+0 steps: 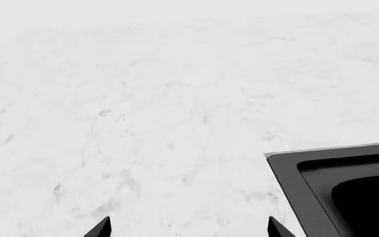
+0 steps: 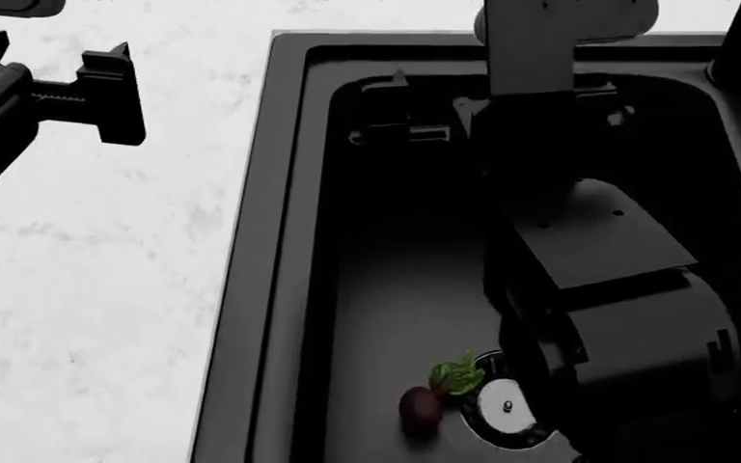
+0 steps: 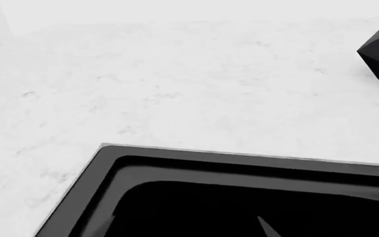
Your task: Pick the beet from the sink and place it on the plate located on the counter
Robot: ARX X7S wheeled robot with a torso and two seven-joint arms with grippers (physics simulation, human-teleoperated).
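My right gripper hangs over the sink; I cannot tell its jaws. I should drop back onto the beet beside the drain, avoiding leaves.

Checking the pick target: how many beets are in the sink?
1: the beet lies on the sink floor beside the drain strainer. The right arm may hide more.

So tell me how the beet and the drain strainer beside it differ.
The beet is a dark maroon rounded root with a green leafy tuft; the drain strainer is a flat silver disc. The beet lies loose on the basin floor; the strainer is set into it, partly hidden by the right arm. Both sit in the sink.
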